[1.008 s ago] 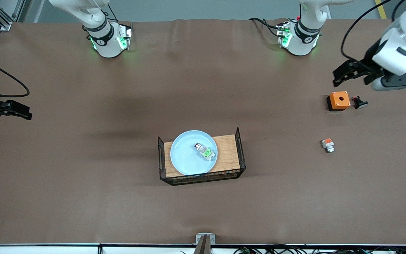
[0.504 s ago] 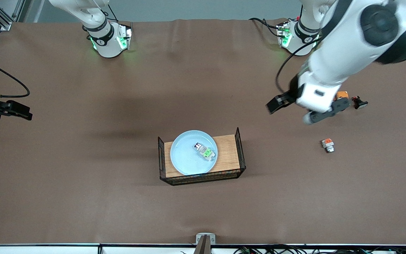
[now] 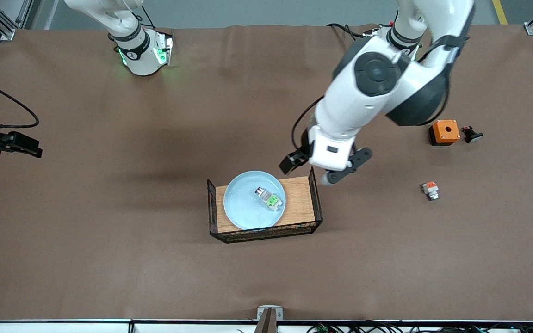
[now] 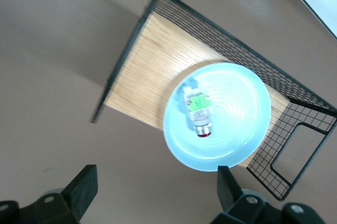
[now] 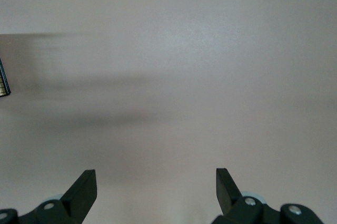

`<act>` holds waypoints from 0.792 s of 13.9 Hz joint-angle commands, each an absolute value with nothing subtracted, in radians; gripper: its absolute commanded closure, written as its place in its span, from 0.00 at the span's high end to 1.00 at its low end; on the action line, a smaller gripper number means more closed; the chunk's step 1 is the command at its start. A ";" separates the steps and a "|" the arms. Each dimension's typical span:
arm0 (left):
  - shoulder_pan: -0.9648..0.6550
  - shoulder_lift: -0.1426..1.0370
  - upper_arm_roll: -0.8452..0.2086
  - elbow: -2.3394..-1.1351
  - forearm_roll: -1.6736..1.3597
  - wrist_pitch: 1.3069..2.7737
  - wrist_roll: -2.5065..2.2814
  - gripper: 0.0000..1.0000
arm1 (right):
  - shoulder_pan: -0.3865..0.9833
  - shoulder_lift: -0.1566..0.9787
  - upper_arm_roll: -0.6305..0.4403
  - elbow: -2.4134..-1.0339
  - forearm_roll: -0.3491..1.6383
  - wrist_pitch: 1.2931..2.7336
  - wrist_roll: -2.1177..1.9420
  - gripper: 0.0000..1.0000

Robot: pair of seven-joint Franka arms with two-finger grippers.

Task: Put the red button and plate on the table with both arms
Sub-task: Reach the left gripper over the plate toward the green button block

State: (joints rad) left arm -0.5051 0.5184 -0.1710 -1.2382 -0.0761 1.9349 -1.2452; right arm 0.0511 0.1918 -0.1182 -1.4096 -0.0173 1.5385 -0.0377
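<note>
Red button (image 3: pixel 270 199) in plate (image 3: pixel 248 208), plate on wooden board (image 3: pixel 300 200): neither yet on counter (image 3: pixel 109 259). Left gripper (image 4: pixel 152 190) over board edge, fingers open, empty. Right gripper (image 5: pixel 152 187) waits at right arm's end, fingers open, empty.

Orange box (image 3: pixel 444 132), wire-framed wooden board (image 3: pixel 300 200)

- White glossy shells on both arms, dark grey/black joint caps; left arm (image 3: pixel 363 97) shows a big round dark cap with centre dot on its wrist.
- Black band with small white logo round each base; green status lights glowing on right arm base (image 3: pixel 141 48), partly hidden on the left one.
- Black cables: loop along left arm's forearm, more trailing at its base, one arcing to the right gripper (image 3: pixel 9 142).
- Left gripper (image 3: pixel 324 169): white wrist block with small dark slot, black angular fingers, pale round knob.
- Wrist views: matte black wedge fingers (image 4: pixel 84 190), silver screws in the black finger mounts (image 5: pixel 247 203).
</note>
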 commanded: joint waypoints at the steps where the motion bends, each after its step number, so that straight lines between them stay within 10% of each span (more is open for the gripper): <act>1: -0.664 0.623 -0.023 -1.145 -0.060 1.997 -1.330 1.00 | 0.049 0.193 -0.115 -1.402 -0.021 1.539 -0.035 1.00; 11: -0.676 0.770 -0.005 -1.098 -0.067 2.147 -1.341 1.00 | 0.048 0.201 -0.117 -1.402 -0.023 1.539 -0.035 1.00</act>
